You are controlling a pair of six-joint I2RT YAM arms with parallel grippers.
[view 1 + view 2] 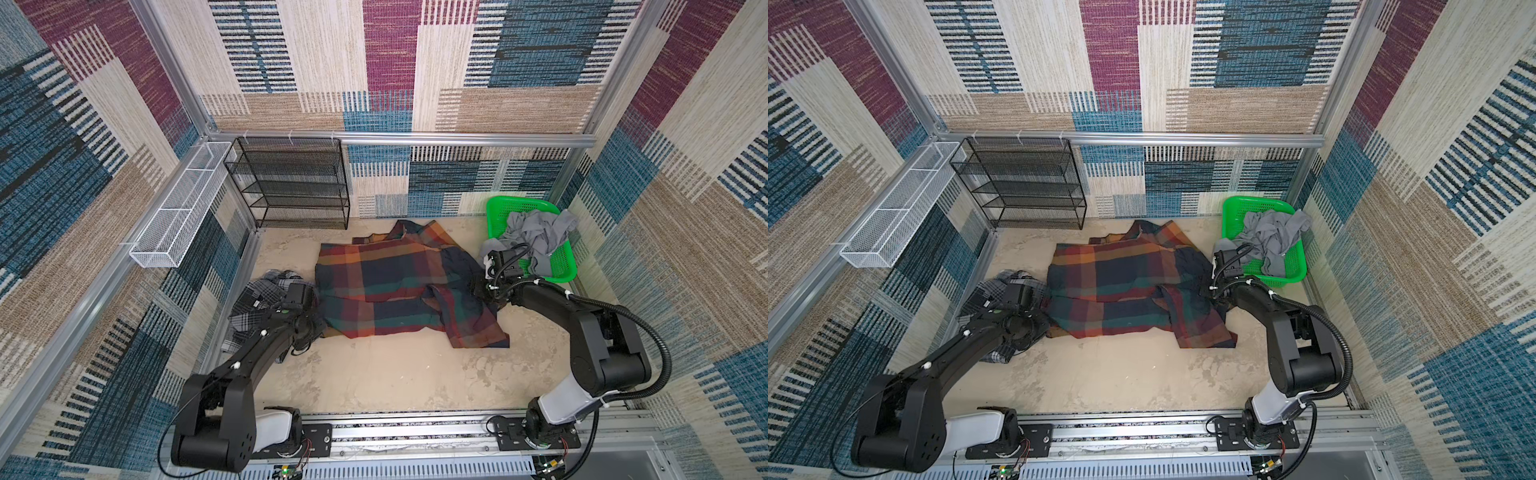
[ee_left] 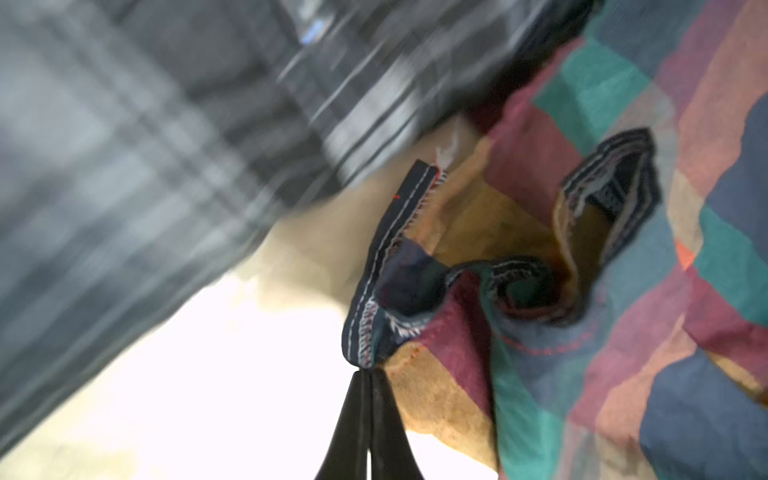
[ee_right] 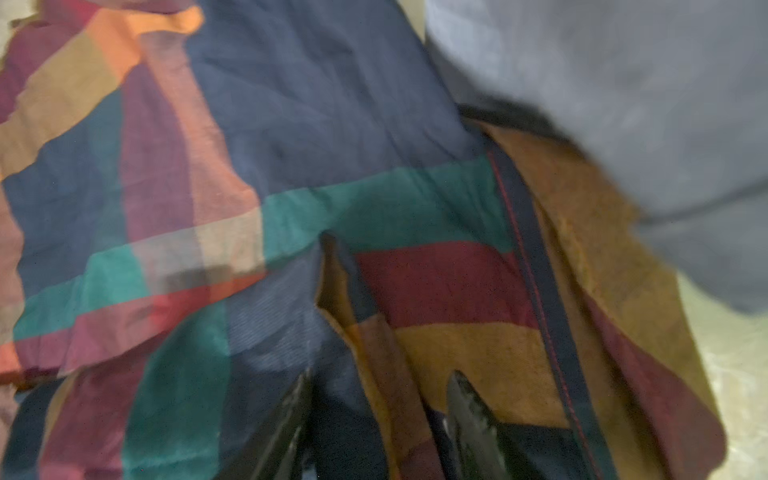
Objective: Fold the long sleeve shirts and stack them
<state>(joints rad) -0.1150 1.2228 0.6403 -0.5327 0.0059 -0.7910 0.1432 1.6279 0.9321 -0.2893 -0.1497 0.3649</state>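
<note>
1. The navy plaid shirt (image 1: 386, 286) lay spread just beside the green basket (image 1: 517, 202).
2. The grey plaid shirt (image 1: 257, 299) sat crumpled beyond it, well apart from the basket.
3. The left gripper (image 2: 365, 372) pinched the navy shirt's hem on the side away from the basket.
4. The right gripper (image 3: 381, 376), jaws partly apart, straddled a fold on the side nearest the basket.

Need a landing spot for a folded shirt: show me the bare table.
Widest bare table: between the colourful plaid shirt and the front rail. Smaller patch: between that shirt and the black rack. Crowded: grey plaid shirt left, green basket right.
</note>
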